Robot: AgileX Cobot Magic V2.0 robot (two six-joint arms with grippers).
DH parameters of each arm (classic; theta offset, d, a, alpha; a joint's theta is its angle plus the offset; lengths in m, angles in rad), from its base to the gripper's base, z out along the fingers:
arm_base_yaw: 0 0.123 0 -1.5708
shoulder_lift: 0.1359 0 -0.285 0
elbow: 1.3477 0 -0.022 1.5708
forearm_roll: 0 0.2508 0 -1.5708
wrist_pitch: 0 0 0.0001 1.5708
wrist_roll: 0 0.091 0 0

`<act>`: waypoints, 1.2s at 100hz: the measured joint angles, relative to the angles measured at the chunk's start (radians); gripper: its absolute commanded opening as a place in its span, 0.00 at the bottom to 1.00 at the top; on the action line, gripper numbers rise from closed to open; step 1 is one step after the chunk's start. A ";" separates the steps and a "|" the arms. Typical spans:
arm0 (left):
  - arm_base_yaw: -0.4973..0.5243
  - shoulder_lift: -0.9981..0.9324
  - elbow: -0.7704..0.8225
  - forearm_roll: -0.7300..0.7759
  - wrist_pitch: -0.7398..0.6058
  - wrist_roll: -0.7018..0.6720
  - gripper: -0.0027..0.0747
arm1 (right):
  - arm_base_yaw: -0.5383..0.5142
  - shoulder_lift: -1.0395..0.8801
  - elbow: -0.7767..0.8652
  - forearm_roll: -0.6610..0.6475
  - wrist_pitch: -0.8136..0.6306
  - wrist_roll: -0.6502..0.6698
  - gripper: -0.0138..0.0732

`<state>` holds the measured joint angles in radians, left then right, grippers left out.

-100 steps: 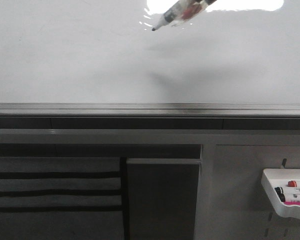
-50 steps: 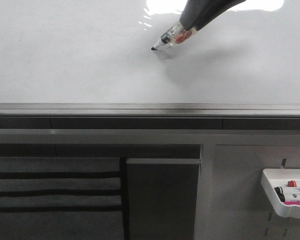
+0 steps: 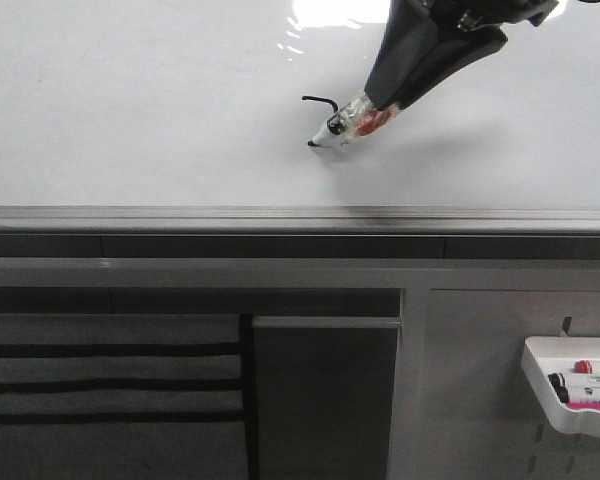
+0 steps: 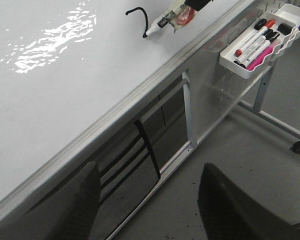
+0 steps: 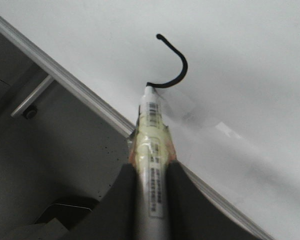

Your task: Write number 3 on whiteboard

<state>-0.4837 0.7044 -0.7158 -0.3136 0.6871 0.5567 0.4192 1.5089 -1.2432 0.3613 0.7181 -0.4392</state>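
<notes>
Pinching a white-barrelled marker [image 5: 152,150] wrapped in clear yellowish tape between its two dark fingers [image 5: 121,200], the right gripper [image 3: 380,100] reaches in from the far right of the front view and presses the marker's black tip against the large glossy white whiteboard [image 3: 130,120]. The fingers are closed tight on the taped barrel, one on each side, as the right wrist view shows plainly. A red patch shows through the tape in the front view.

Only the first part of the number 3 [image 3: 322,102] stands on the board: a thin black hooked stroke that starts at a small dot, arcs round and ends under the marker's tip. It lies right of the board's middle, toward the far side, with bright glare [image 3: 330,12] just beyond it at the far edge. The same curved line is visible in the left wrist view [image 4: 140,17] and in the right wrist view [image 5: 172,62].

The whiteboard's grey metal edge [image 3: 280,215] runs along its near side. Below it, on the right, a white plastic tray [image 3: 550,400] hangs on a grey perforated panel [image 3: 480,360] and holds markers with red, black and pink parts.

The left gripper [image 4: 150,200] hangs off the board's near side, well apart from the writing. Its two dark fingers [image 4: 80,205] stand widely separated with nothing between them.
</notes>
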 measured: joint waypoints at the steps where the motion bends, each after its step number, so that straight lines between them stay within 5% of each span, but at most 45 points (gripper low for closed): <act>1: 0.000 0.000 0.000 0.000 0.000 0.000 0.55 | -0.002 0.000 0.003 0.000 0.002 0.000 0.12; 43: 0.000 -0.001 0.000 0.000 0.000 0.000 0.55 | 0.110 0.016 0.056 0.018 -0.135 0.005 0.12; 73: 0.000 -0.001 0.000 -0.002 0.000 0.000 0.55 | 0.147 -0.283 0.200 0.024 -0.101 -0.004 0.12; 98: 0.000 -0.001 0.000 -0.002 0.000 0.000 0.55 | 0.147 -0.448 0.259 0.024 0.073 -0.183 0.12; 120: 0.000 -0.001 0.000 -0.002 0.000 0.000 0.55 | 0.147 -0.477 0.259 0.024 0.162 -0.488 0.12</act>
<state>-0.4837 0.7037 -0.7158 -0.3152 0.6871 0.5567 0.5664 1.0316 -0.9845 0.3852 0.8806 -0.9271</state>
